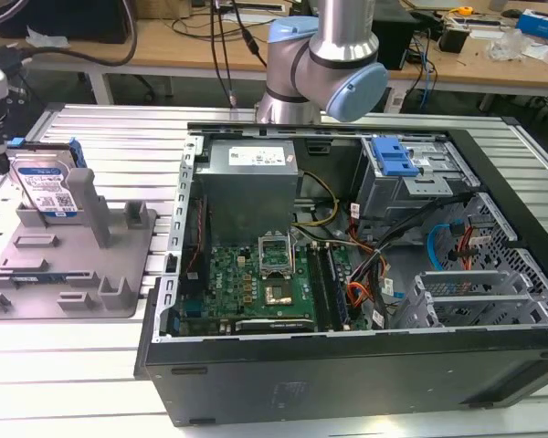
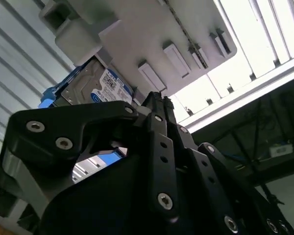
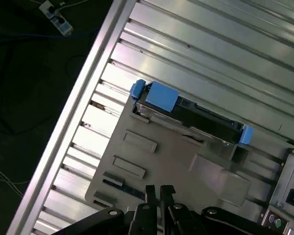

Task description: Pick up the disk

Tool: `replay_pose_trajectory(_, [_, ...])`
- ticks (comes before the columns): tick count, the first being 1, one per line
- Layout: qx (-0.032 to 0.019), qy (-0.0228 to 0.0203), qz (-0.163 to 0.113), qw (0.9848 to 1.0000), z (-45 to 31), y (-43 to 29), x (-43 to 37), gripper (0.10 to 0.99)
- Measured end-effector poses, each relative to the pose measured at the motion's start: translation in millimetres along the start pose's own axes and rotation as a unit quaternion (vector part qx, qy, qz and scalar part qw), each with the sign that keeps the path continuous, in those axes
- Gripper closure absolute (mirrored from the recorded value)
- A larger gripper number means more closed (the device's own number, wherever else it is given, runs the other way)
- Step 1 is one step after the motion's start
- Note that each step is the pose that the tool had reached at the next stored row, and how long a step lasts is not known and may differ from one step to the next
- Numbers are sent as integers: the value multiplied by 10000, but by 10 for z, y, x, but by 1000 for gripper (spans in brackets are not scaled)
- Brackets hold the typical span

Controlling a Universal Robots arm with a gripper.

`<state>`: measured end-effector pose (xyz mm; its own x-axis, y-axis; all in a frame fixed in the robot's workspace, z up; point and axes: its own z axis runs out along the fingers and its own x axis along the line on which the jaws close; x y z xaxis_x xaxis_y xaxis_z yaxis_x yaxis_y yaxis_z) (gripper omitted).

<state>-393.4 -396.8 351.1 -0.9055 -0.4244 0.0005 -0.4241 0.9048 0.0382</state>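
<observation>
The disk (image 1: 46,187) stands upright on its edge in the grey fixture (image 1: 73,265) at the exterior view's left, silver with a white-and-blue label and a blue frame. In the first wrist view the disk (image 3: 186,115) is seen edge-on from above, blue tabs at both ends, at the far side of the fixture (image 3: 157,161). My gripper (image 3: 158,192) hovers above the fixture's near part, apart from the disk, its black fingers shut together with nothing between them. In the second wrist view the gripper (image 2: 154,100) points toward the disk (image 2: 95,85) and the fixture (image 2: 152,34).
An open computer case (image 1: 210,383) takes up the middle and right of the slatted metal table (image 1: 119,137), with a blue drive-bay bracket (image 1: 397,155) inside. The arm's silver-and-blue joints (image 1: 324,64) rise behind it. The table's edge (image 3: 83,83) drops to a dark floor with a power strip (image 3: 56,19).
</observation>
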Motion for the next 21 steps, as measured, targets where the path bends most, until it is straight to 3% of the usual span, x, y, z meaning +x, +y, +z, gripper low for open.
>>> replay_pose_trajectory(1, [0, 3, -89, 10000, 0, 0, 0, 914])
replay_pose_trajectory(4, [0, 25, -658, 9978, 2, 0, 0, 608])
replay_pose_trajectory(5, [2, 31, -805, 9967, 3, 0, 0, 608])
replay_pose_trajectory(6, [11, 40, -897, 9960, 3, -1, -1, 545])
replay_pose_trajectory(8, [25, 53, -1048, 9945, 3, -1, 0, 545])
replay_pose_trajectory(11, [28, 63, -1333, 9910, 3, 0, 0, 545])
replay_pose_trajectory(12, [29, 70, -1557, 9878, 3, 0, 0, 545])
replay_pose_trajectory(20, [32, 94, -2303, 9731, 9, 0, 0, 545])
replay_pose_trajectory(21, [34, 99, -2501, 9682, 11, 0, 0, 545])
